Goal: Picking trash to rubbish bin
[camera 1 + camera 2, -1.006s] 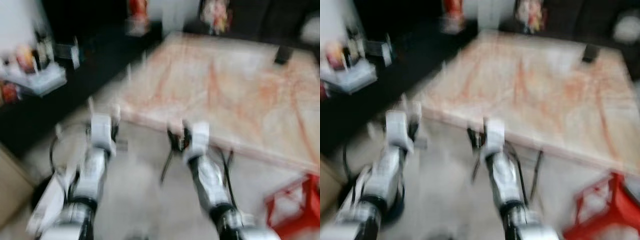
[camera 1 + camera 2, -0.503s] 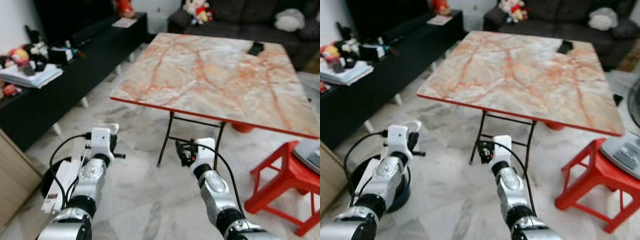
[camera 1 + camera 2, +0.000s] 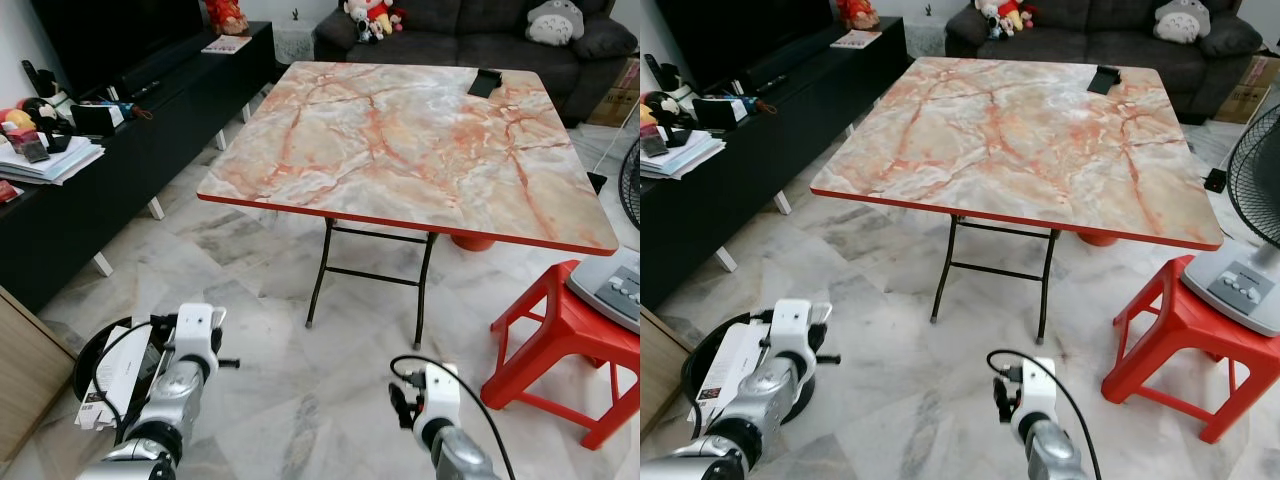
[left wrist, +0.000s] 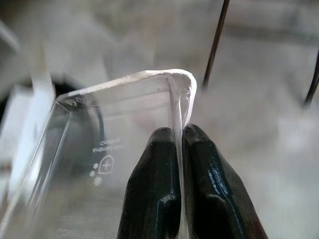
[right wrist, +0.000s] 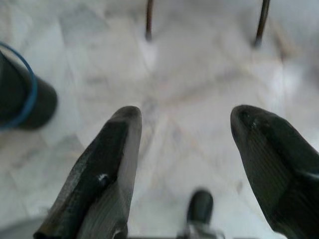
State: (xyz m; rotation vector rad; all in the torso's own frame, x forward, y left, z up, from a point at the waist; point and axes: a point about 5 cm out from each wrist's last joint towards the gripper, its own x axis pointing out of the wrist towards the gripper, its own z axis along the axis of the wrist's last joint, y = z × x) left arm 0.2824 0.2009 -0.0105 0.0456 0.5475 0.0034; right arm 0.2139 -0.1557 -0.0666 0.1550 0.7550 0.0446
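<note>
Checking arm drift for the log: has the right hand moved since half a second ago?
Yes. It was up between the table legs; now the right hand sits below their feet, nearer the robot. The camera shifted too.

Clear plastic container pinched over a black rubbish bin

The trash is a see-through plastic container with a rounded corner and faint printed markings on its wall; one thin wall is clamped between the left gripper's closed black fingers, the piece tilted. In the eye views it shows as a small clear flap at the gripper's tip. The bin is a round black tub on the marble floor at the robot's left, just beside the left arm, with a white printed box lying across it.
</note>
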